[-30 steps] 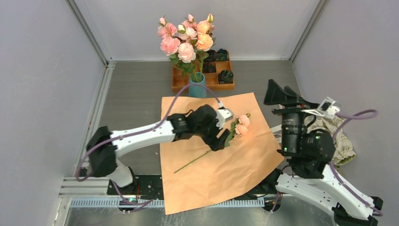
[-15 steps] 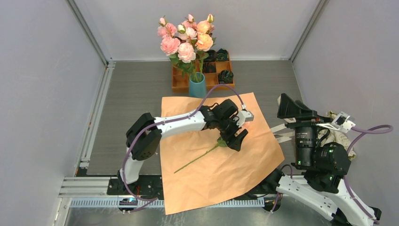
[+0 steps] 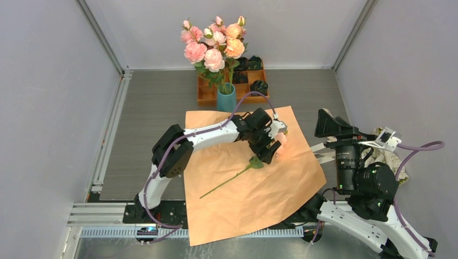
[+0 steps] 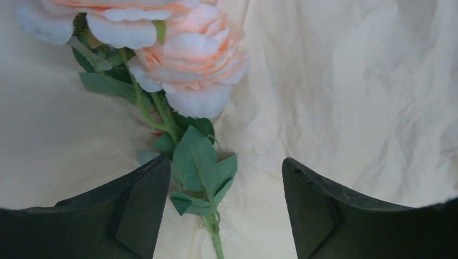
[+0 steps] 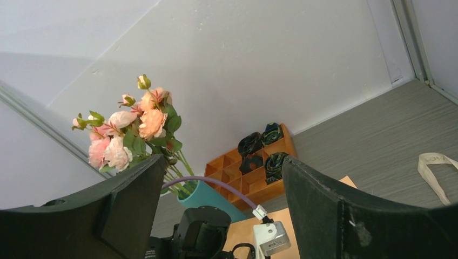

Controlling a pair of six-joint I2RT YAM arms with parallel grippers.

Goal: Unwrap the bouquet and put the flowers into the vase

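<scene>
Most of this job looks done to me. The wrapping paper (image 3: 254, 189) lies opened out flat on the surface (image 3: 156, 108), so I count the unwrapping as finished. The vase (image 3: 227, 101) stands upright just beyond the paper's far edge, close in front of the wooden tray (image 3: 204, 97). It already carries a full bunch of the flowers (image 3: 213, 46), blooms up and stems down inside.

What I judge is left is one loose rose (image 4: 200, 54). It lies on the paper with its thin stem running toward the near left and its peach blooms toward the far right. I have the left pincer (image 4: 225, 162) low over it, just below the blooms where the leaves cluster. In the wrist view its jaws are spread, one on each side of the leafy stem, and not closed on it. I cannot tell whether one jaw brushes a leaf.

The right pincer (image 5: 222, 162) is raised off to the right of the paper, jaws spread wide with nothing between them, facing the vase. A crumpled cream wad (image 3: 386, 159) sits by that arm, off the paper.

By my reckoning the rest is to close on this stem, lift it, carry it to the vase and feed its end down through the rim. That insertion looks like the fiddly part, since the mouth is already crowded.
</scene>
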